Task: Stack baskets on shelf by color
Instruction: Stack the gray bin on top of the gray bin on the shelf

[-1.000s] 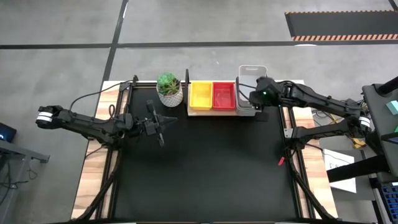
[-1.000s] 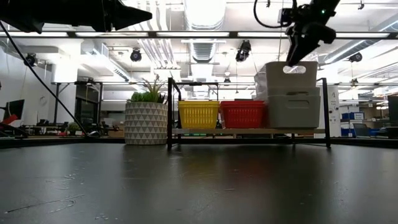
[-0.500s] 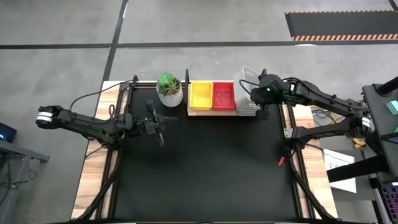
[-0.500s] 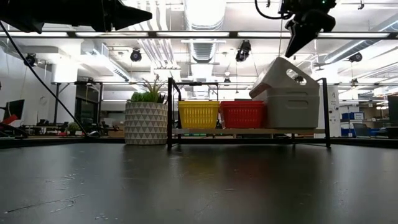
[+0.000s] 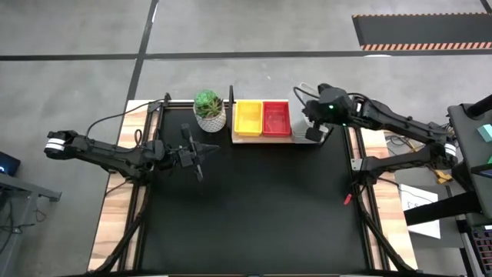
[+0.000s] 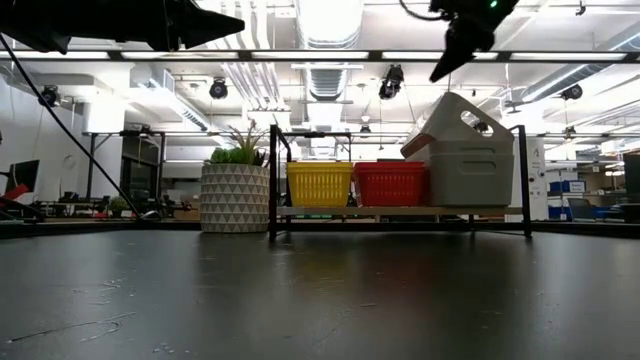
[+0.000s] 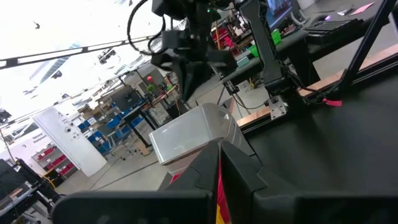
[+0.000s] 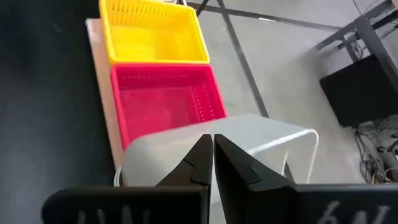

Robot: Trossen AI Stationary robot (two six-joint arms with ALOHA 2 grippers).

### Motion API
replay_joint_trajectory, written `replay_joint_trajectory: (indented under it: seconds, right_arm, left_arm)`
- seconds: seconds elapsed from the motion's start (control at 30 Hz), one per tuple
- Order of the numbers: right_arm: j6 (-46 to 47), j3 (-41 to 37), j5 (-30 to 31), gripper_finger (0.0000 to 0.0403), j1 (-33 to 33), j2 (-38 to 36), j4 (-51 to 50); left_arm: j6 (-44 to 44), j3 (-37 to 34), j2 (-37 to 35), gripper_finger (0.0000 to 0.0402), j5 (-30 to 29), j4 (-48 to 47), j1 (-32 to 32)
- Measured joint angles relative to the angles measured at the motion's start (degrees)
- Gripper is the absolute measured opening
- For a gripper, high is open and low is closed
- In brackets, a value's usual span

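Observation:
On the wooden shelf [image 6: 400,211] at the table's far edge stand a yellow basket [image 6: 320,184], a red basket [image 6: 391,184] and, at the right end, a grey-white basket [image 6: 472,180]. A second grey-white basket [image 6: 455,125] sits crooked in the lower one, one end tipped up. My right gripper [image 6: 440,72] hovers shut just above the tipped basket [image 8: 255,134], apart from it in the low view. My left gripper [image 5: 217,146] waits shut over the table's left half, pointing toward the shelf.
A white patterned plant pot [image 6: 235,195] stands just left of the shelf [image 5: 261,139]. Black shelf posts [image 6: 272,180] rise at its ends. The black tabletop [image 5: 246,208] in front of the shelf is bare.
My right gripper has shut its fingers, risen off the top grey-white basket and drifted toward the table's left. That basket, level on the stack a second ago, has tipped and now sits slanted in the lower one.

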Motion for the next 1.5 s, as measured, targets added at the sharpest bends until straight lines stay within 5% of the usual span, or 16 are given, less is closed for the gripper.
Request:
replay_joint_trajectory:
  seconds: [0.3,1.0,1.33,1.5]
  right_arm:
    - [0.4,0.1,3.3,0.0008,-0.9,8.9,-0.2]
    - [1.9,7.1,4.7,0.0008,-4.8,14.7,-2.7]
    - [5.8,14.6,0.6,0.0011,-5.4,17.4,-6.5]
    - [6.0,21.9,-5.6,0.0053,-5.4,17.2,-17.5]
  left_arm:
    - [0.0,0.0,0.0,0.0000,0.0,0.0,0.0]
    - [-0.2,0.0,0.0,0.0000,0.0,0.0,0.0]
    - [-0.4,0.0,0.0,0.0000,0.0,0.0,0.0]
    - [-0.5,0.0,0.0,0.0000,0.0,0.0,0.0]
